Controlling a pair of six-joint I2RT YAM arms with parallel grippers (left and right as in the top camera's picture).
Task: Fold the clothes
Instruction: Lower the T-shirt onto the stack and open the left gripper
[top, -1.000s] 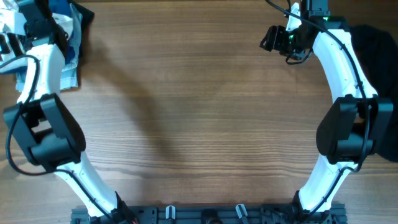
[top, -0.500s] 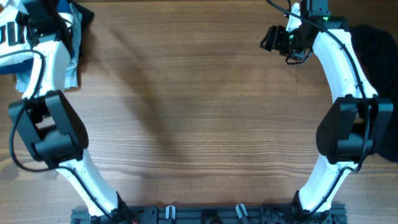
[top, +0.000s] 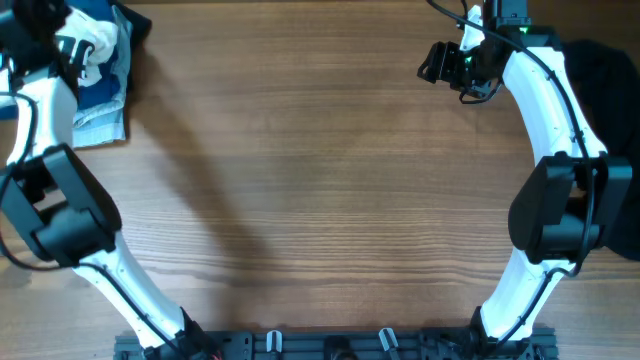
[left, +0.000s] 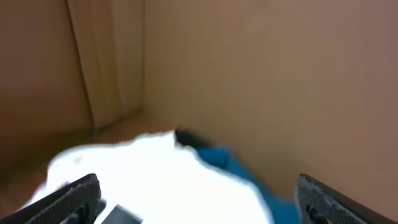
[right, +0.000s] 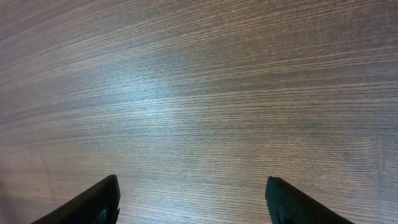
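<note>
- Left gripper (left: 198, 186): you have it at the far left corner of the table (top: 320, 190), above the pile of clothes. The fingers stand wide apart. The wrist view is blurred, but nothing appears to be clamped between them; the cloth seems to lie below.
- White T-shirt (top: 85, 42): bunched on top of the pile in that far left corner, with black lettering showing. In the left wrist view it is a soft white mass between and beneath the fingers.
- Blue garment (top: 108, 78): lies under and beside the white T-shirt, on the side toward the table's middle.
- Pale cloth (top: 100, 122): sits at the near edge of the same pile, flat on the wood; you cannot tell what kind of garment it is.
- Black garment (top: 608, 70): lies at the far right edge of the table, behind the right arm, partly out of frame.
- Right gripper (right: 193, 186): held over bare wood near the far right, well apart from both piles. The fingers are spread wide and hold nothing, with only table grain showing between them.
</note>
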